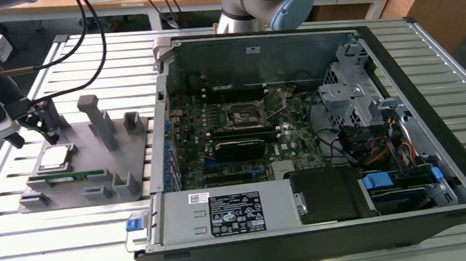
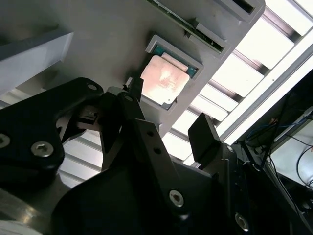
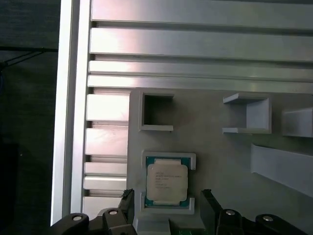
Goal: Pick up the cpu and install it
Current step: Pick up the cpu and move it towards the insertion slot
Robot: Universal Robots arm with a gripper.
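Observation:
The cpu, a flat square chip with a shiny silver top, lies in its recess on the grey holder plate at the exterior view's left. My gripper hangs just above and slightly behind it, open. In both wrist views the two black fingers stand on either side of the cpu without touching it; one fingertip shows beside each edge. The gripper holds nothing. The empty cpu socket sits in the middle of the motherboard inside the open computer case.
The open black computer case lies on the slatted aluminium table. On the holder plate are grey upright posts and a green memory stick. The arm's base stands behind the case.

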